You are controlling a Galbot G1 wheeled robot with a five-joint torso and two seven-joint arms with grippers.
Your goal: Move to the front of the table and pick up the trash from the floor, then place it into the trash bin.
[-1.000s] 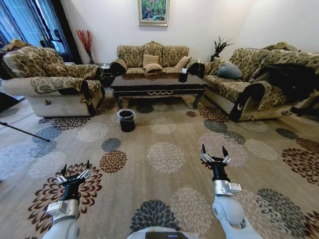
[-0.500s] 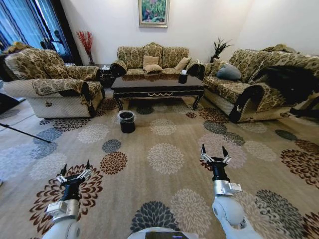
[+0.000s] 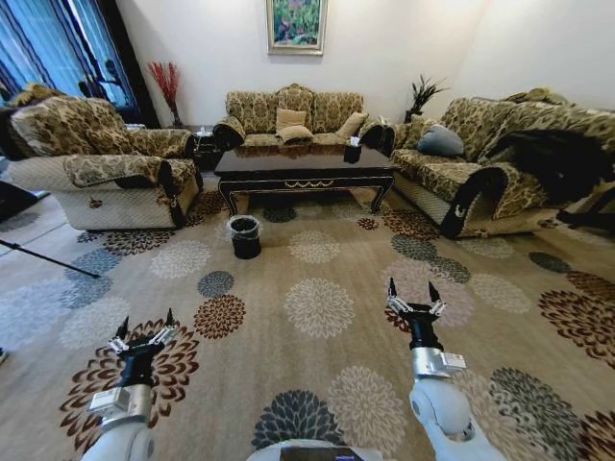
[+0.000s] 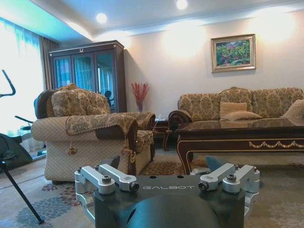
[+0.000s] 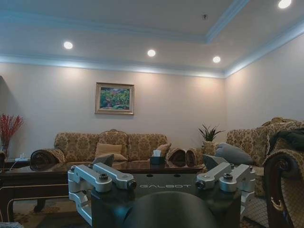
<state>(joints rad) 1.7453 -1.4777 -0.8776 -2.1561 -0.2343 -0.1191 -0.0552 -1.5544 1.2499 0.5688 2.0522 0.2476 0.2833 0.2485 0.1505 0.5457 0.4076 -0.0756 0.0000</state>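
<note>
- Nearest you, your left gripper [image 3: 144, 327] hangs low over the carpet [image 3: 317, 355] on the left, above a maroon and brown flower, with its two fingers spread wide and nothing between them
- Your right gripper [image 3: 414, 295] sits a little further forward on the right, over a cream and maroon flower, fingers likewise wide apart and holding nothing
- In each wrist view you see that arm's own gripper [image 4: 167, 183] [image 5: 161, 179] from behind, finger bases set well apart, pointing toward the far end of the room
- Ahead of both grippers you have a broad stretch of patterned carpet; any litter on it is too small for you to pick out from here
- Further on, the black bin [image 3: 245, 234] with its clear liner stands upright on the carpet, just in front of the left end of the table and apart from it
- Behind the bin, the long dark coffee table [image 3: 306, 165] runs across your view, with a small black box [image 3: 353, 151] on its right end
- An armchair [image 3: 101, 173] stands left of the table, a sofa [image 3: 490, 163] right of it and another sofa [image 3: 293, 113] behind it against the far wall, under a framed painting [image 3: 296, 23]
</note>
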